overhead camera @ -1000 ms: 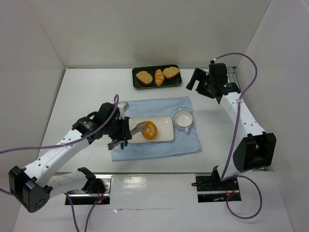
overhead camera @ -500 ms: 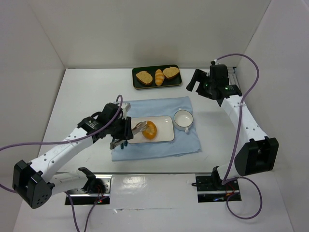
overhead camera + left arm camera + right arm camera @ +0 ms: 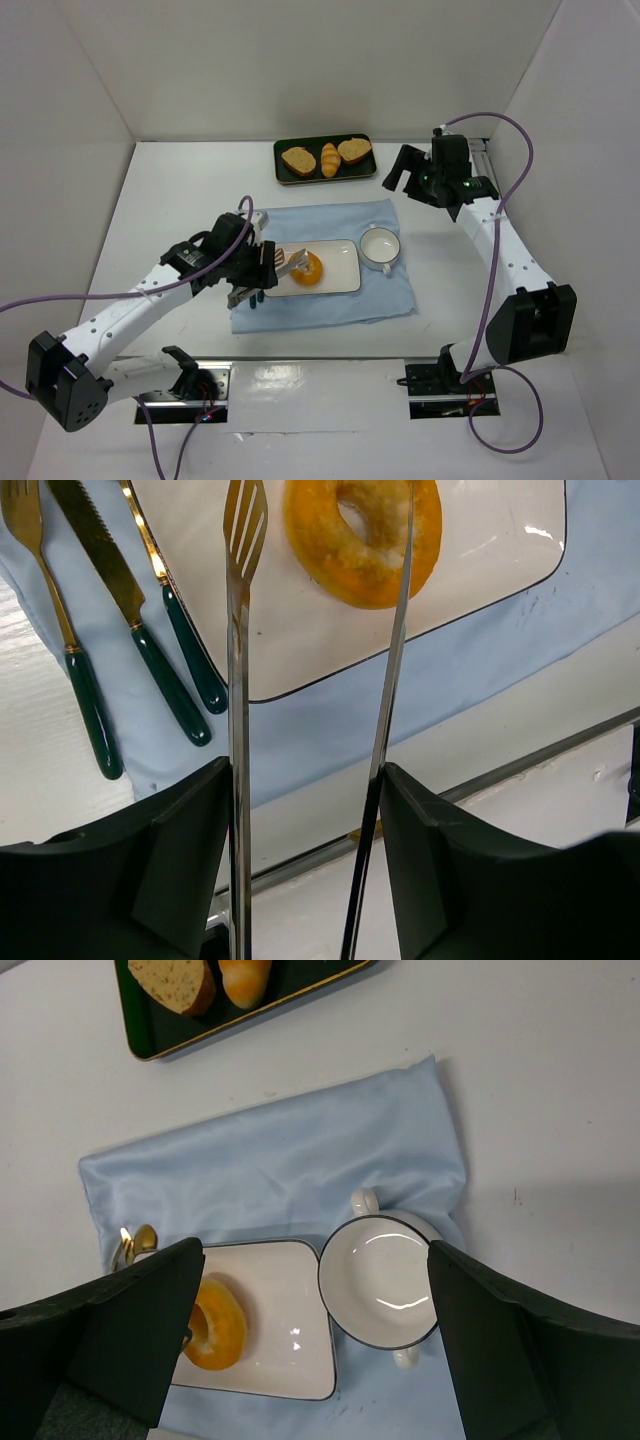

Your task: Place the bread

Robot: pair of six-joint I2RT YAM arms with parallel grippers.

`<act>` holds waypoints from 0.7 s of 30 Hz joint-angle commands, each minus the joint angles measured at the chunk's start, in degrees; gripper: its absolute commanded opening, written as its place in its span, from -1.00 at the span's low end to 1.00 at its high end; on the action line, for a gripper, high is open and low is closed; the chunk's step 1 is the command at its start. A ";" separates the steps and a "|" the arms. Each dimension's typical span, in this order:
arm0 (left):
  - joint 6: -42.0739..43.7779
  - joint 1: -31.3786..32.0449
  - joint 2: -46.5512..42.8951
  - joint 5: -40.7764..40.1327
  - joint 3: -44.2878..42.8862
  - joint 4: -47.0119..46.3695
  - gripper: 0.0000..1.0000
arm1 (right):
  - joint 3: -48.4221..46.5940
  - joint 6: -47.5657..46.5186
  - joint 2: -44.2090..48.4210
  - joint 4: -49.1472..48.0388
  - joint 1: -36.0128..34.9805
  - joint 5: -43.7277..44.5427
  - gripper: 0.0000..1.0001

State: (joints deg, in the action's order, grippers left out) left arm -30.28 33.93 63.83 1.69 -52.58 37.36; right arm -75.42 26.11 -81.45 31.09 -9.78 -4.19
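Note:
The bread [image 3: 305, 268], a glossy orange ring, lies on the left part of the white rectangular plate [image 3: 342, 272]. It also shows in the left wrist view [image 3: 362, 540] and in the right wrist view [image 3: 213, 1322]. My left gripper [image 3: 258, 272] [image 3: 305, 780] is part open, holding metal tongs [image 3: 238, 630]. The tongs' two arms stand apart, one left of the bread and one over its right edge. My right gripper [image 3: 405, 170] [image 3: 315, 1250] is open and empty, high above the cup.
A white cup [image 3: 379, 246] [image 3: 378, 1282] stands right of the plate on a blue cloth [image 3: 330, 220]. Green-handled cutlery [image 3: 100, 630] lies left of the plate [image 3: 300, 630]. A dark tray [image 3: 283, 180] at the back holds two toast slices and a small roll.
My left arm has moved a little forward and right. The bread now lies flatter on the plate between the tongs' arms. The right arm has barely moved.

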 commanded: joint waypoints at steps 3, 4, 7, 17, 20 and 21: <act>-0.74 0.26 -2.75 -2.48 -1.56 0.60 0.41 | -0.78 0.35 1.82 -1.82 -0.50 -1.18 1.00; -0.74 0.26 -3.36 -3.44 -1.56 1.47 0.41 | -0.78 0.35 1.82 -1.82 -0.50 -1.18 1.00; -1.26 0.26 -5.29 -5.29 -4.11 3.32 0.39 | -0.78 0.87 1.82 -2.35 -0.50 -1.18 1.00; -2.50 -5.19 -10.14 -18.91 -7.98 5.44 0.37 | 0.36 0.87 1.82 -2.35 -1.03 -2.32 1.00; -2.50 -8.61 -8.99 -20.24 -7.45 5.36 0.37 | 0.36 0.87 1.82 -2.35 -1.03 -2.85 1.00; -1.89 -10.71 -7.60 -20.24 -6.84 4.83 0.37 | 0.36 0.87 1.82 -2.35 -1.03 -2.85 1.00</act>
State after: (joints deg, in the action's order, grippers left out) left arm -31.88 26.26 54.37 -15.00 -59.31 42.46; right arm -75.40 26.76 -81.45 30.76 -10.31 -6.17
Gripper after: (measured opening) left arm 0.687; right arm 0.999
